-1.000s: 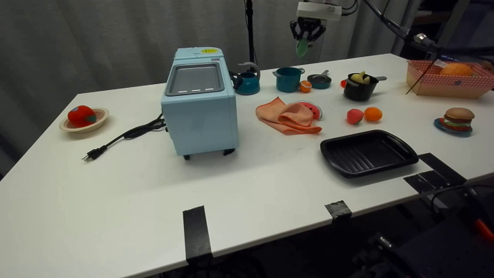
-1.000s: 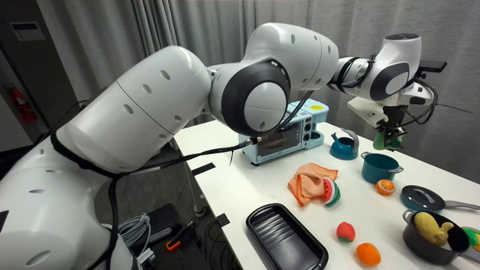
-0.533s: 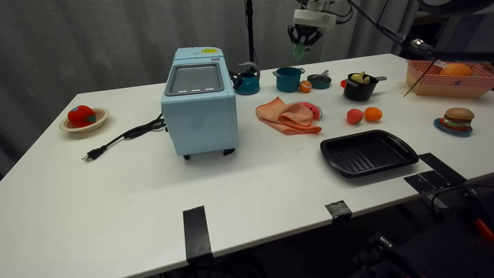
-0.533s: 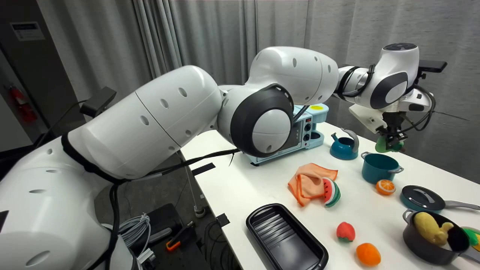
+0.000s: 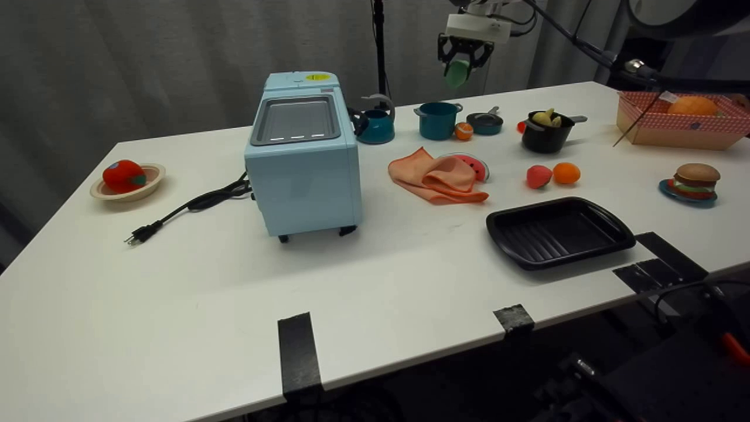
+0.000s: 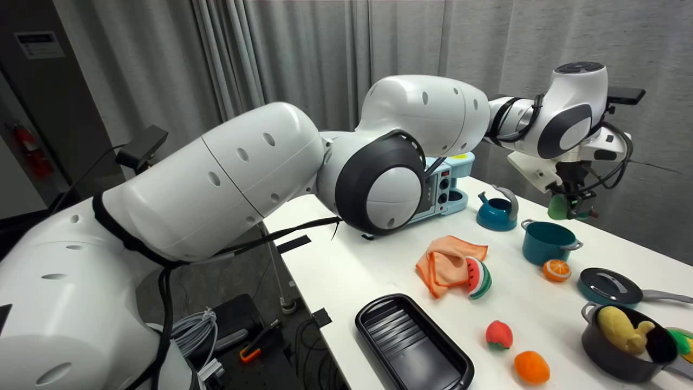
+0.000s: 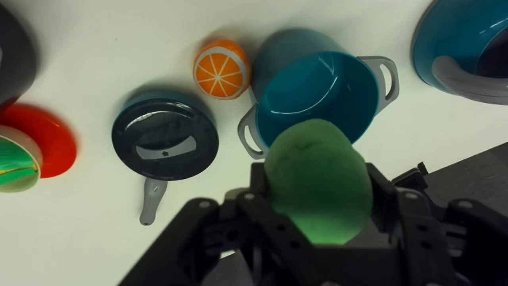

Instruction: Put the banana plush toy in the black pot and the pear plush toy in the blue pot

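Observation:
The pear plush toy [image 7: 317, 178], light green, sits between my gripper's fingers [image 7: 313, 169] and touches both in the wrist view. The gripper [image 5: 465, 57] holds it in the air over the far side of the blue pot [image 5: 435, 126]. The pear overlaps the pot's rim in the wrist view. The blue pot [image 6: 541, 249] is teal with two grey handles, and its visible inside holds nothing. The yellow banana plush toy [image 6: 616, 326] lies inside the black pot [image 6: 609, 355], seen in both exterior views. Part of the black pot [image 7: 14, 67] shows at the wrist view's left edge.
An orange-slice toy [image 7: 220, 71] touches the blue pot's side. A lidded pan [image 7: 166, 135] and a teal kettle [image 6: 495, 214] stand on either side. The light-blue oven [image 5: 304, 187], cloth [image 5: 433, 176], watermelon toy [image 6: 477, 279] and grill pan [image 5: 556, 231] lie nearer.
My gripper has moved slightly down toward the blue pot with the pear. Its fingers stand a little wider apart than half a second ago, and the pear looks broader between them.

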Robot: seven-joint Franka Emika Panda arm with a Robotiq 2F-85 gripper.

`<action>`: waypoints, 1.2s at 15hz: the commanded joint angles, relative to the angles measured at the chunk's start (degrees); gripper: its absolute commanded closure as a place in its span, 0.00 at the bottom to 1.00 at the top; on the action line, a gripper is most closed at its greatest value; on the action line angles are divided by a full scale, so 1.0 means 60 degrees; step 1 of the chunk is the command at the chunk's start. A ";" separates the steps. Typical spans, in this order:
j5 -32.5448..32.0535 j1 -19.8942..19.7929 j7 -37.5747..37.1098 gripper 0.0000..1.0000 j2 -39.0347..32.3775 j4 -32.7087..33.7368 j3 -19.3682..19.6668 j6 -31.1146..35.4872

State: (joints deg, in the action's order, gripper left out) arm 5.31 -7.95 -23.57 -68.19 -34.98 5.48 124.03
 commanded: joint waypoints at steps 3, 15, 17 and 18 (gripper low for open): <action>-0.0045 -0.0023 -0.0216 0.00 -0.0400 0.0761 0.0094 -0.0113; 0.0010 -0.0062 0.0259 0.00 -0.0138 0.0582 -0.0093 -0.2108; -0.0018 -0.0062 0.0431 0.00 -0.0165 0.0660 -0.0085 -0.2658; -0.0036 -0.0054 0.0500 0.00 -0.0166 0.0698 -0.0070 -0.2877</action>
State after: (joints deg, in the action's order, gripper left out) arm 5.30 -7.91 -22.53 -68.27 -34.01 5.48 111.93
